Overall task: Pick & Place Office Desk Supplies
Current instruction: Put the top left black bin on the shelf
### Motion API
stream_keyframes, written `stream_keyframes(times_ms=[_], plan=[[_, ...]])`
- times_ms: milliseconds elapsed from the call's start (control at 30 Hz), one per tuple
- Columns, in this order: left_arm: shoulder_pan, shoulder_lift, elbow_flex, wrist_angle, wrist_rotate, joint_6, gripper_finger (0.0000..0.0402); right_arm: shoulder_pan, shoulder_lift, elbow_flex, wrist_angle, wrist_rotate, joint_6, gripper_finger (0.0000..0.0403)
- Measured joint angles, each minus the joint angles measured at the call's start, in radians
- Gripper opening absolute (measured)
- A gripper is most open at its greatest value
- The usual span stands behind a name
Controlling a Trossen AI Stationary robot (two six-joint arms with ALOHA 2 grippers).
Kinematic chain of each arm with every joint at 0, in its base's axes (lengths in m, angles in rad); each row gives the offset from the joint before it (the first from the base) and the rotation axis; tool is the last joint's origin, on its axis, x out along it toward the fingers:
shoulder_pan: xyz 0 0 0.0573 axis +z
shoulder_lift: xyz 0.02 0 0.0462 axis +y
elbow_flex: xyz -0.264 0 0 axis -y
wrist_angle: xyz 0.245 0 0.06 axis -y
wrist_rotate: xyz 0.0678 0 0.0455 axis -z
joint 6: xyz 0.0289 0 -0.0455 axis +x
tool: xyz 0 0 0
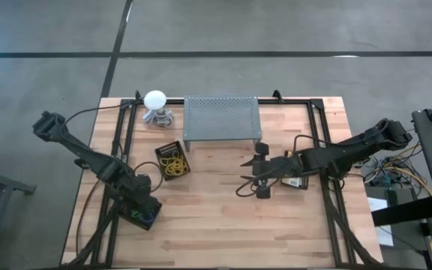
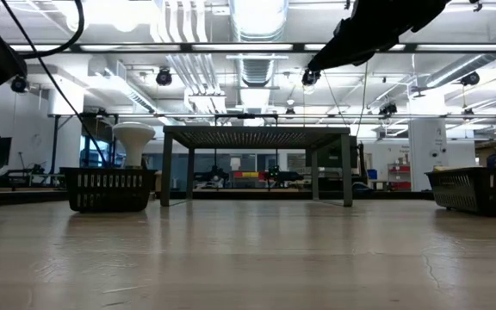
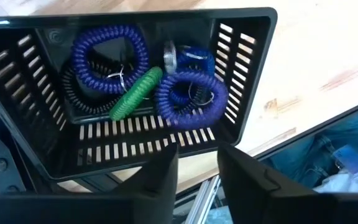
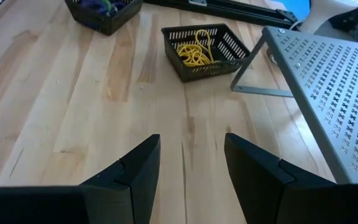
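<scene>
A wooden table (image 1: 223, 217) stands on a grey concrete floor (image 1: 276, 26) crossed by dark lines. Across the table, the room opens wide: white ducts (image 2: 257, 34) and bright strip lights (image 2: 127, 13) under the ceiling, a white pillar (image 2: 422, 142) at far right.

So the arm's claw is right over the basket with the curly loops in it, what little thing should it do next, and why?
Probably move the left gripper from above this black basket across toward the one with the yellow cord. Its fingers stand apart with nothing between them, and the purple loops and the green loop lie on the basket floor, so that drop looks finished. The right gripper waits open over bare table.
</scene>
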Motion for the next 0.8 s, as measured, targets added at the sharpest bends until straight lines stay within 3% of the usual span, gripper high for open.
stream_keyframes(times_ms=[233, 467, 567, 700, 800], plan=[[0.000, -0.015, 0.000, -0.001, -0.012, -0.026, 0.0143, 0.000, 0.000, 0.002, -0.030, 0.000, 0.000, 0.0178], [0.001, -0.042, 0.058, 0.000, -0.205, -0.036, 0.0136, 0.000, 0.000, 0.002, -0.064, 0.000, 0.023, 0.0178], [0.001, -0.043, 0.092, 0.022, -0.369, 0.033, 0.0136, 0.000, 0.000, 0.002, -0.067, 0.000, 0.029, 0.0178], [0.001, -0.036, 0.083, 0.129, -0.755, 0.216, 0.0136, 0.000, 0.000, 0.002, -0.067, 0.000, 0.029, 0.0178], [0.002, -0.013, 0.058, 0.212, -0.929, 0.389, 0.0136, 0.000, 0.000, 0.002, -0.066, 0.000, 0.027, 0.0178]])
